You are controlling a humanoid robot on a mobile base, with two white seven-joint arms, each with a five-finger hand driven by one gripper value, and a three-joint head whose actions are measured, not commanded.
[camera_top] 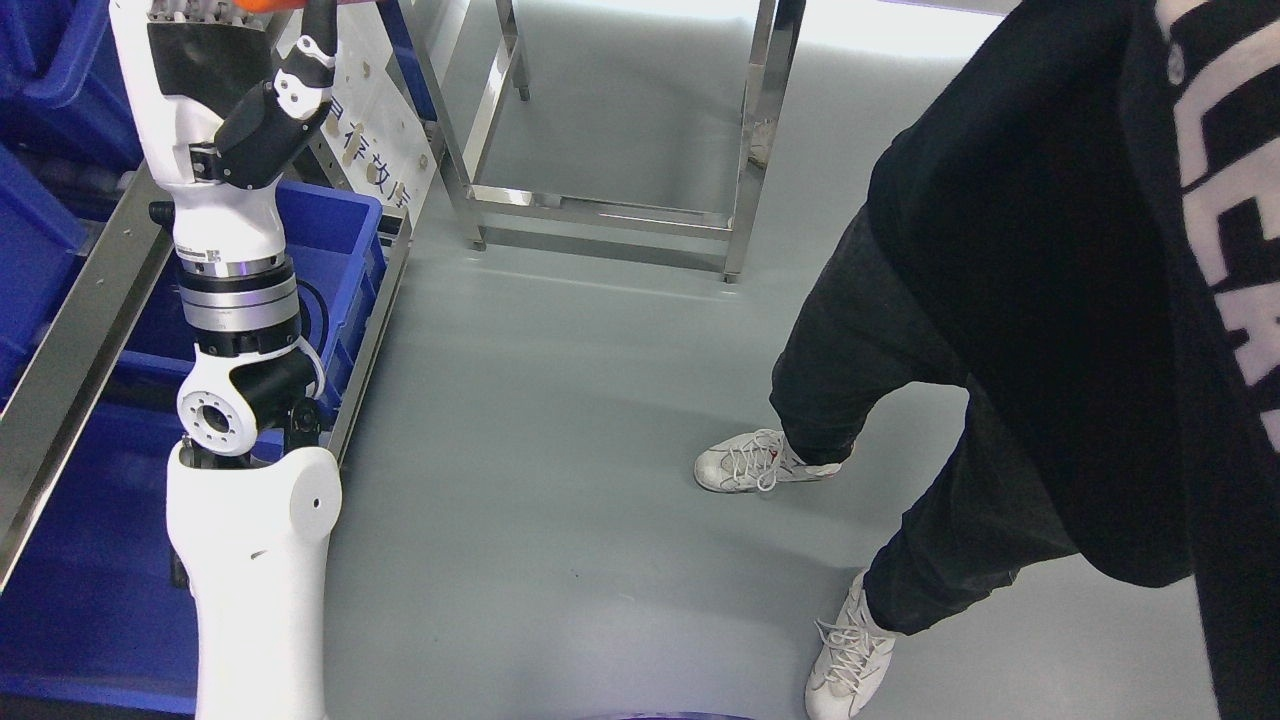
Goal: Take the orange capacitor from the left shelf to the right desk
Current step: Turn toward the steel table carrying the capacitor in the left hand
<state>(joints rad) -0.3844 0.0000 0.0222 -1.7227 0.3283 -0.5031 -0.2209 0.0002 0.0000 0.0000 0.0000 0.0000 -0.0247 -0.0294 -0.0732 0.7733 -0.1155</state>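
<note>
Clearly the left arm (pixel 240 330) is the one working; it comes up from bottom left beside the shelf (pixel 70 330) w/ blue bins (pixel 340 260). The left hand (pixel 225 70) is at the very top edge, partly cut off. A small orange piece (pixel 268 5) shows just above the hand, touching the frame edge, probably the capacitor. It sits at the top of the fingers, but I cannot tell if the fingers pinch it or are spread; its long axis is also not visible. The right arm is not in view. A person in black clothes (pixel 1050 300) stands on the right, on the grey floor (pixel 560 400). A steel frame (pixel 610 200) stands behind, maybe the desk's legs. Next move, I judge: carry to the right, past the person.
</note>
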